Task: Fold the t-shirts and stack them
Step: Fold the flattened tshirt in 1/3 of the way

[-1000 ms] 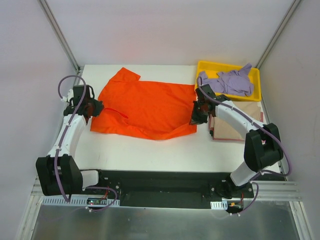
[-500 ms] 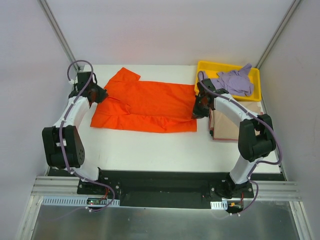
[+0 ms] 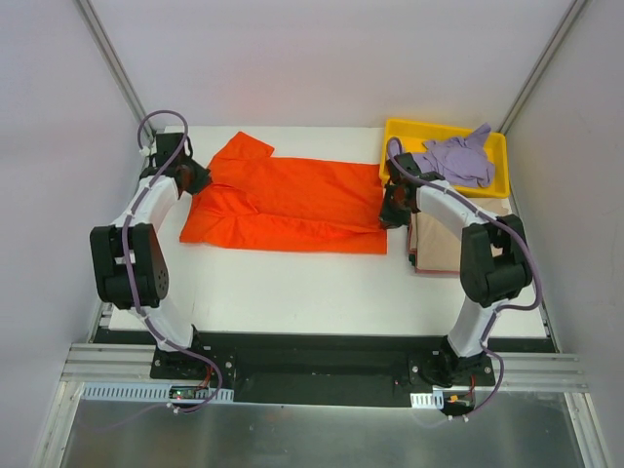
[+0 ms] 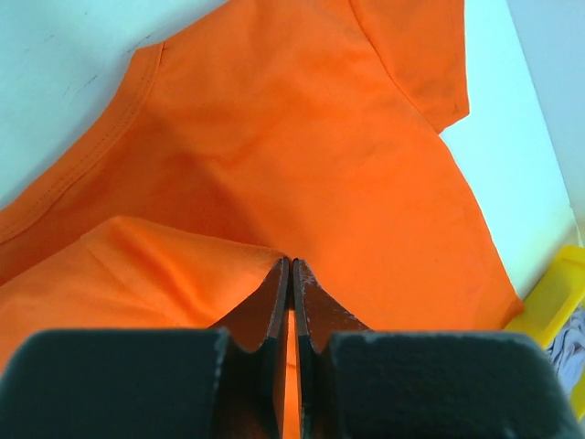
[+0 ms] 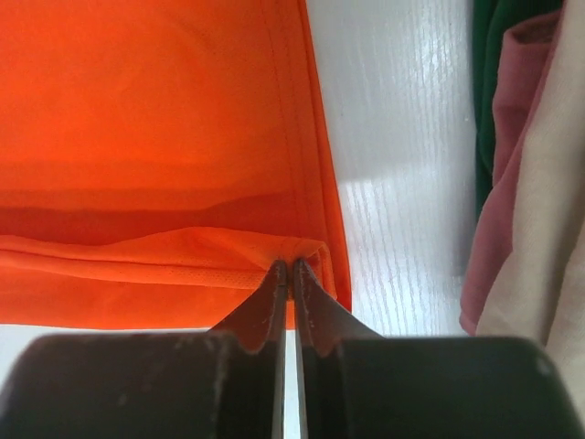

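Note:
The orange-red t-shirt [image 3: 283,200] lies spread across the table's middle, its near edge folded over towards the back. My left gripper [image 3: 190,177] is shut on the shirt's left edge; in the left wrist view [image 4: 291,263] its tips pinch a fold of orange cloth [image 4: 302,137]. My right gripper [image 3: 388,210] is shut on the shirt's right edge, pinching the hem in the right wrist view [image 5: 291,267] over the orange cloth [image 5: 155,137]. The lavender-purple t-shirt [image 3: 453,161] lies crumpled in the yellow tray. The tan-beige t-shirt [image 3: 450,244] lies folded at the right.
The yellow tray [image 3: 499,183] stands at the back right. The folded stack beside my right gripper shows beige, pink and green layers [image 5: 521,183]. Bare white table [image 3: 292,288] lies in front of the orange shirt. Walls close the left, right and back sides.
Both grippers have carried the shirt's near edge towards the back, folding it over. The shirt now covers less of the table front to back. The left arm has swung further back.

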Controlling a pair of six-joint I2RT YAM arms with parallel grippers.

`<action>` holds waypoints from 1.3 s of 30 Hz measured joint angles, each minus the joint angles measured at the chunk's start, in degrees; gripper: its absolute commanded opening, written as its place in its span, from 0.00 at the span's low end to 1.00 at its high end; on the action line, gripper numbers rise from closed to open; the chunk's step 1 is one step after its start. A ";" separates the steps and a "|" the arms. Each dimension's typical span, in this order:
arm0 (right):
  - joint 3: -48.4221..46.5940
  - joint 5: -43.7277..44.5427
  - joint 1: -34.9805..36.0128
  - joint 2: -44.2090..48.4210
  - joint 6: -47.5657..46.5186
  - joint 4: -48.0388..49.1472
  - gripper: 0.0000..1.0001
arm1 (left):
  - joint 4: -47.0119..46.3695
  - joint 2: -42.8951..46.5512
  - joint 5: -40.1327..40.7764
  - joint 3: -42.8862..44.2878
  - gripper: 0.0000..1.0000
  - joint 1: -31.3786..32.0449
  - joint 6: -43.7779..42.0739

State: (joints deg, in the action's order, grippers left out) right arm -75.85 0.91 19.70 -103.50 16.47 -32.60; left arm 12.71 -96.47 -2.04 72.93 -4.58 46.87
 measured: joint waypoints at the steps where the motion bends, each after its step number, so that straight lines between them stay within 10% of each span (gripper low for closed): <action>1: 0.00 0.07 -0.02 -0.22 -0.07 0.26 0.04 | -0.04 -0.74 0.04 0.42 0.00 0.00 -0.02; 6: -0.26 0.33 -0.15 -0.76 -0.44 1.86 0.18 | 0.17 -4.39 0.17 2.58 0.05 0.00 -0.15; 7: -0.74 0.39 -0.22 -1.14 -0.59 1.97 0.28 | 0.33 -5.18 0.22 3.30 0.22 0.00 -0.35; 9: -2.01 0.50 -0.39 -1.92 -1.05 2.10 0.48 | 0.70 -6.56 0.52 4.76 0.92 0.00 -1.16; 10: -2.60 0.59 -0.46 -2.12 -1.20 2.21 0.55 | 1.07 -7.15 0.68 5.57 0.99 0.00 -1.92; 17: -3.19 -0.09 -0.31 -0.70 -3.06 2.16 0.97 | 4.57 -6.69 0.63 11.47 0.99 0.00 -4.74; 39: 6.60 -8.74 6.91 -1.77 -0.81 7.74 0.96 | 6.23 -6.40 -7.80 -5.66 0.99 0.00 -5.29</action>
State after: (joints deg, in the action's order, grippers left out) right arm -69.25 -7.84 26.61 -105.27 15.66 -24.86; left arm 18.94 -102.87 -9.85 67.26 -4.58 41.58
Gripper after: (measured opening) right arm 0.958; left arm 0.990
